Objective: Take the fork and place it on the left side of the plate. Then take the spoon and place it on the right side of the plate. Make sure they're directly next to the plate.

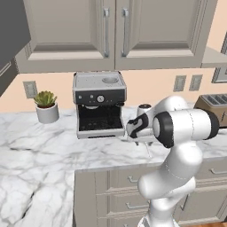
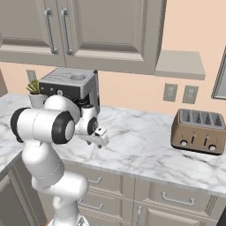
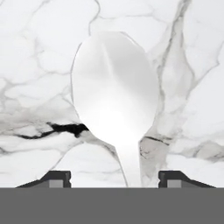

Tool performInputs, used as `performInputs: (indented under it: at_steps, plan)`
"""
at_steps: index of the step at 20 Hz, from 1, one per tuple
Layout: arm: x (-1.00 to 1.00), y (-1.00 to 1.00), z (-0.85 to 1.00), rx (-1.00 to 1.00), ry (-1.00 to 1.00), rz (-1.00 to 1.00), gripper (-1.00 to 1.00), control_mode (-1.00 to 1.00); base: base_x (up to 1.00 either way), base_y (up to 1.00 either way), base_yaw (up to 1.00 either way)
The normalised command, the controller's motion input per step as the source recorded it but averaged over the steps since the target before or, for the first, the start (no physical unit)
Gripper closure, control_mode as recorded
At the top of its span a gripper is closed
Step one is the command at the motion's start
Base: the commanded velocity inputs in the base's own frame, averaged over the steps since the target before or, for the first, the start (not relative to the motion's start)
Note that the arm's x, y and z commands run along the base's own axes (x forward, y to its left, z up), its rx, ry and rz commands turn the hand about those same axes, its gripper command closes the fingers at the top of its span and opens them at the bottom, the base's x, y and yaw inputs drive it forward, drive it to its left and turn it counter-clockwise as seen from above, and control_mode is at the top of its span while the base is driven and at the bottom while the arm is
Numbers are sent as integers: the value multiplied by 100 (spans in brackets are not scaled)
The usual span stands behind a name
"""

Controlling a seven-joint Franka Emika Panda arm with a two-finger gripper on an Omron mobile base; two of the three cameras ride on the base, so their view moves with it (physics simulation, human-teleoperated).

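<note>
The claw (image 3: 113,179) hangs low over the marble counter (image 3: 39,65), and in the hand view its two dark fingertips (image 3: 56,178) stand well apart, one on either side of the spoon's thin handle. Neither tip touches the handle; there is bare marble between each tip and the metal, so the claw is apart and clamped on nothing. The spoon (image 3: 114,92) lies flat on the stone, its pale, rounded bowl pointing away from the claw and its handle running back between the tips.

From the left base view the claw (image 1: 142,142) points down at the counter just to the right of the espresso machine (image 1: 99,104), with the spoon's slim handle (image 1: 148,150) showing as a pale sliver beneath it, near the counter's front edge. The right base view shows the same: the claw (image 2: 98,142) over the spoon (image 2: 92,152), close to the edge above the drawers (image 2: 172,198).

Further out, a small potted succulent (image 1: 46,106) stands left of the espresso machine against the wall, and a brown four-slot toaster (image 2: 198,131) sits well off to the right. Grey wall cabinets (image 1: 111,31) hang above, and outlets (image 2: 180,93) dot the peach wall.
</note>
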Motion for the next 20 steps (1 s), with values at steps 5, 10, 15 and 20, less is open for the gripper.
performInputs:
  at_steps: [5,10,15,20]
  plan:
    - [-17,-12,-16,7,0,-4,100,-100,0,0,0]
    - [-20,-19,10,9,0,-4,100,-100,0,0,0]
    - [-13,-6,48,8,0,0,100,-100,0,0,0]
    - [-14,0,55,2,1,0,100,-100,0,0,0]
